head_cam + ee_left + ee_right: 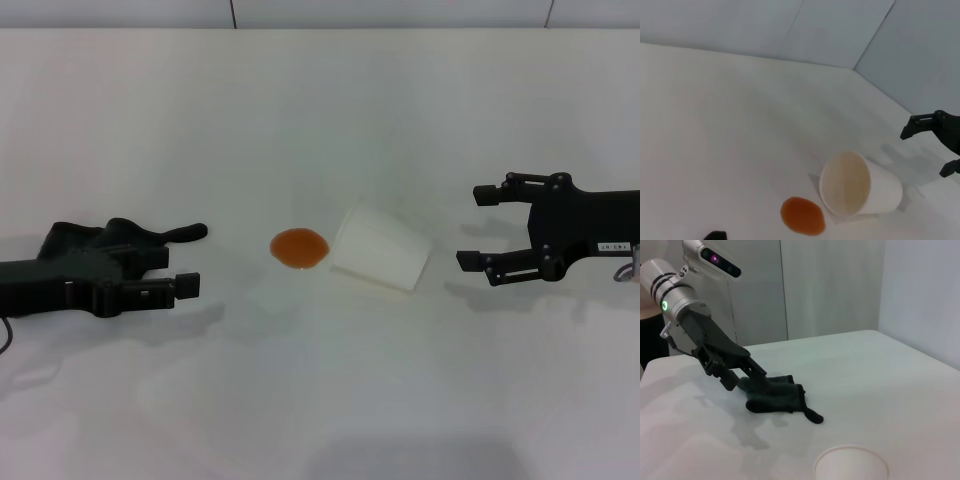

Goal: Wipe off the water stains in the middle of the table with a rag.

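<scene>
The water stain is a glossy orange-brown puddle (pixel 298 247) in the middle of the white table (pixel 320 120); it also shows in the left wrist view (pixel 802 216). The black-green rag (pixel 118 240) lies at the table's left, its thin tail pointing toward the puddle. In the right wrist view the rag (pixel 777 397) sits at the left gripper's tips. My left gripper (pixel 180 262) is open, low over the rag, its near finger (pixel 185 285) apart from the cloth. My right gripper (pixel 478 225) is open and empty, right of the cup.
A white cup (pixel 382 250) lies on its side right beside the puddle, its mouth toward it (pixel 846 184). The right gripper also shows in the left wrist view (pixel 927 152). Grey walls stand behind the table's far edge.
</scene>
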`<state>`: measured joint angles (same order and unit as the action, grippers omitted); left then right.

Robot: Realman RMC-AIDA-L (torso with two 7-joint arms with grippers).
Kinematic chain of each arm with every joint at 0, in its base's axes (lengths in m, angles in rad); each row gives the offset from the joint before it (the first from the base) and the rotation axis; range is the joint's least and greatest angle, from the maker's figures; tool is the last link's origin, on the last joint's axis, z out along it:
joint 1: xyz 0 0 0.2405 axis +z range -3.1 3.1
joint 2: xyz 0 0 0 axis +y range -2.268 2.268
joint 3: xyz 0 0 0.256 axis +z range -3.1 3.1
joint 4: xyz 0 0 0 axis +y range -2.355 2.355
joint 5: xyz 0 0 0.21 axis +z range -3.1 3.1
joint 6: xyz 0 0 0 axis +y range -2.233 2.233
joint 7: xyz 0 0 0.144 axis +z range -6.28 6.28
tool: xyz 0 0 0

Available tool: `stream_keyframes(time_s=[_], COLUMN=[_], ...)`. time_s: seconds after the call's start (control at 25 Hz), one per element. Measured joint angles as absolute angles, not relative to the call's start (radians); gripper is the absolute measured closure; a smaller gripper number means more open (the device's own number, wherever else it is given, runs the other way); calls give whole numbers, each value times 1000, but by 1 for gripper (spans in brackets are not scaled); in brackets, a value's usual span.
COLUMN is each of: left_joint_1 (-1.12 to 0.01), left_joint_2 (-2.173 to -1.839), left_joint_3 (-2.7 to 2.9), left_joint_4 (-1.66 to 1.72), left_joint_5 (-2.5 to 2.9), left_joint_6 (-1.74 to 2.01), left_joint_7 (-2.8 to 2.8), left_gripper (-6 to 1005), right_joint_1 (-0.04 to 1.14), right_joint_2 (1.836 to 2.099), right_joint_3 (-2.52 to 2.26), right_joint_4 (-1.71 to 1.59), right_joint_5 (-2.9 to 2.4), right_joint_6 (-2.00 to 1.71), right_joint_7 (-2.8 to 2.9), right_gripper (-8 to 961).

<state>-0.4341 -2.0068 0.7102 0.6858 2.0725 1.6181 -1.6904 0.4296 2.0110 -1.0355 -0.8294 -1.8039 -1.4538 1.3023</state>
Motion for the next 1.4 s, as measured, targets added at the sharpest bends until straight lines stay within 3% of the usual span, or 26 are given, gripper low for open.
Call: stream_keyframes(time_s=[1.04, 1.4], left_joint_1=[-416, -417], left_joint_2=[-2055, -2050], left_joint_3=[700, 699], left_joint_4=[683, 683], left_joint_5=[2025, 2023], left_joint_6=[1563, 1561], left_joint_7=[-1558, -1560], left_gripper=[139, 139], right_joint_1=[430, 467], right_joint_2=[2011, 2004], right_joint_3=[-1036, -1081], right_joint_4=[-834, -1088], right_joint_5=[-1804, -2002], right_joint_6=[-1456, -1495], right_joint_7=[1320, 1805], right_gripper=[82, 83])
